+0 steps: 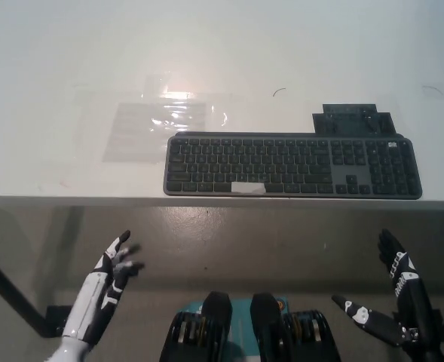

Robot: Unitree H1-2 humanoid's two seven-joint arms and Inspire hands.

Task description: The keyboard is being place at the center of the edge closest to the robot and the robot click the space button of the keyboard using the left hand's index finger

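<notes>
You have one keyboard lying along the near edge of the white table, right of centre, with one pale strip on its space bar. One clear plastic sheet lies to its far left. Two hands hang nearer than the table edge, empty: the left hand at near left, fingers curling, the right hand at near right, fingers spread.

White tabletop lies open left of the dark grey flat keyboard, save a flat clear plastic sheet.

White table, bright glare on top, dull grey floor below
</notes>
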